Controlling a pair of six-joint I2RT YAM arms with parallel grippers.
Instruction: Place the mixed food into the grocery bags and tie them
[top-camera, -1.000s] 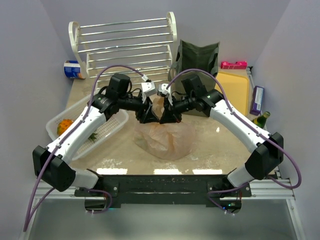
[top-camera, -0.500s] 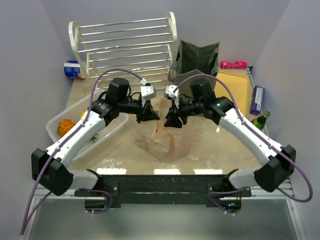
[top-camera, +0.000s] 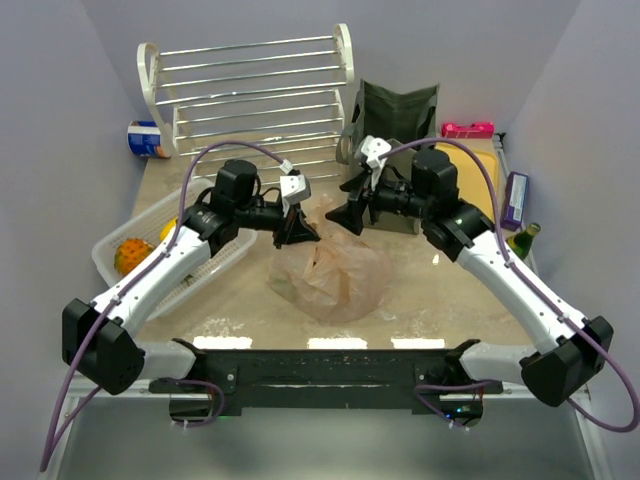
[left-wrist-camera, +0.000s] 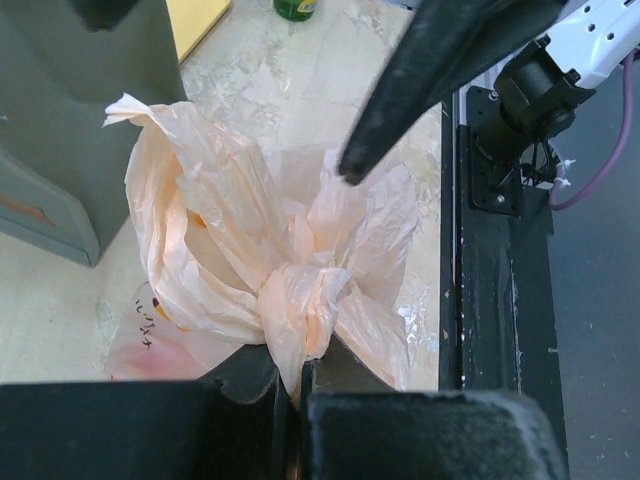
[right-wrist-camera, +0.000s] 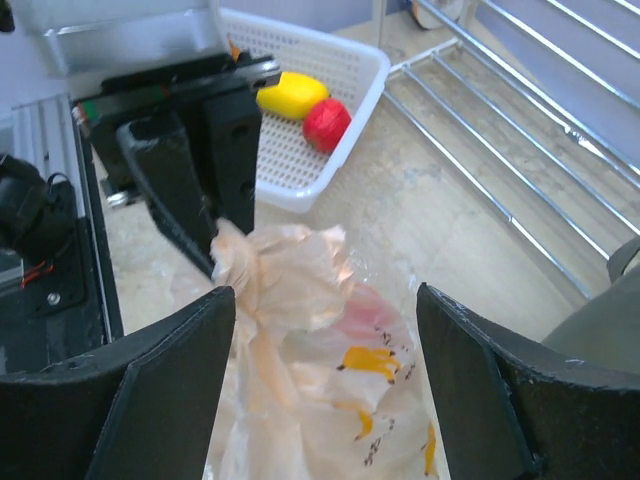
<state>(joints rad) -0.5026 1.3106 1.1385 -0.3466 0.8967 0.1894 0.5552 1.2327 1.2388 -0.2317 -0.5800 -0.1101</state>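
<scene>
Right, starting out beyond my left tool (top-camera: 297, 234): the white basket (top-camera: 105, 262) off to its left holds an orange fruit (top-camera: 128, 252), a yellow fruit (right-wrist-camera: 290, 95) and a red fruit (right-wrist-camera: 327, 123), so the packing isn't finished, I'd say. Now the left tool itself: its fingers are pressed together on the gathered neck of the peach bag (top-camera: 330, 275), the plastic bunched into a twist right at the tips. The bag sits on the table (top-camera: 420, 290) directly under that tool, bulging, with something inside, though I can't make out what through the film. I see no finished knot, only a pinched bunch with loose flaps standing up, so the tie looks half done at best. Across to my right tool (top-camera: 345, 215): fingers spread wide, nothing between them, hanging just above the bag's far side. Behind that tool stands the green tote (top-camera: 395, 115), mouth up, handles untied; whether it holds anything I can't tell. Further right, a green bottle (top-camera: 522, 238) waits at the table's edge.
</scene>
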